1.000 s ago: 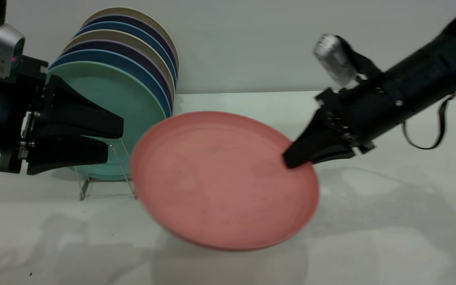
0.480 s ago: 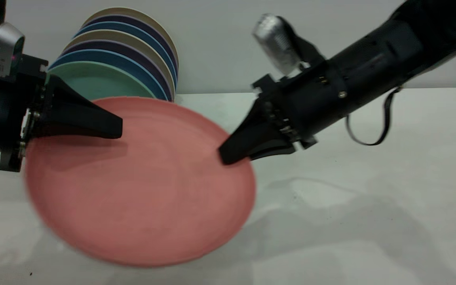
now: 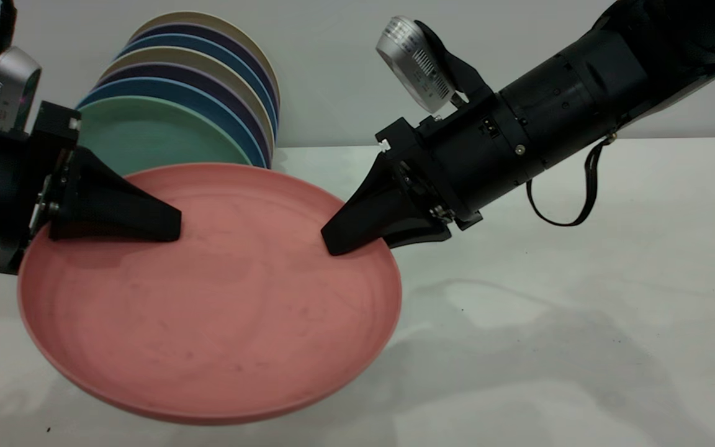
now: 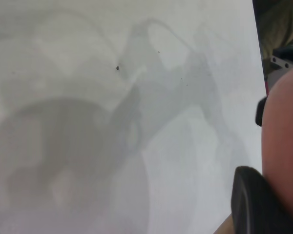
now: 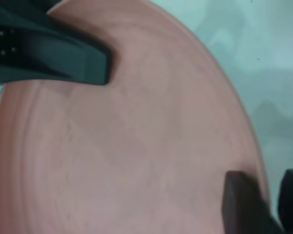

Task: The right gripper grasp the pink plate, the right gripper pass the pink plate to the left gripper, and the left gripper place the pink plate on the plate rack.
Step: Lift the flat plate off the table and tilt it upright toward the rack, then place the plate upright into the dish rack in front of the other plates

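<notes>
Pink plate (image 3: 208, 298) is up in the air over the desk (image 3: 581, 279), tilted. Right gripper (image 3: 357, 239) is letting go of its right rim, and left gripper (image 3: 165, 226) is pinching the left rim. Plate rack itself is hidden behind it.

pink plate (image 5: 136, 146), right claw (image 5: 263, 204) letting go of rim
</notes>
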`<action>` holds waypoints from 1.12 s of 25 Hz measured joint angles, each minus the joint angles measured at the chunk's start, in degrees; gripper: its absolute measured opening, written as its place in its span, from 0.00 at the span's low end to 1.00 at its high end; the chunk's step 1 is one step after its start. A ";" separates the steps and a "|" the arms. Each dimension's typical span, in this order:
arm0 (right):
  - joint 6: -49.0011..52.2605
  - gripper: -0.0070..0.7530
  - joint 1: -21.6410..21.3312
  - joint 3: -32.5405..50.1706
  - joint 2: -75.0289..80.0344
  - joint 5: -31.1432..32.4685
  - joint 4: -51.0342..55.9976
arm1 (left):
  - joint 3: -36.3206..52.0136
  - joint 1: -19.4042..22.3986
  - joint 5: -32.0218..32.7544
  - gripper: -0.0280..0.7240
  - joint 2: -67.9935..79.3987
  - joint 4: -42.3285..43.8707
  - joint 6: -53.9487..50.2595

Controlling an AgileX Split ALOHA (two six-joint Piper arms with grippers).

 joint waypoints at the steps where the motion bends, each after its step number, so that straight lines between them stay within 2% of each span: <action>1: 0.00 0.35 -0.21 0.00 0.00 0.00 -0.04 | 0.00 0.00 0.00 0.16 0.00 0.00 0.00; 7: 1.20 0.80 -2.85 0.00 0.00 0.85 -0.81 | -0.04 0.00 -0.02 0.16 0.00 -0.35 0.82; 10: 2.41 0.92 -5.84 0.00 -0.59 2.85 -1.36 | -0.04 0.00 -2.20 0.16 0.00 -0.37 1.12; 14: 4.20 0.93 -11.06 0.00 -2.22 6.29 -4.44 | -0.25 0.00 -6.27 0.16 0.00 -0.37 2.86; 18: 8.10 0.84 -16.71 0.00 -3.31 6.25 -11.13 | -3.05 0.00 -7.53 0.16 -1.63 2.62 6.92; 22: 13.10 0.76 -21.71 0.00 -3.49 5.40 -19.26 | -7.66 0.00 -9.37 0.16 -4.79 11.65 5.53; 28: 22.67 0.75 -24.06 0.00 -3.55 2.94 -31.53 | -15.15 0.00 -11.77 0.16 -8.55 29.59 6.28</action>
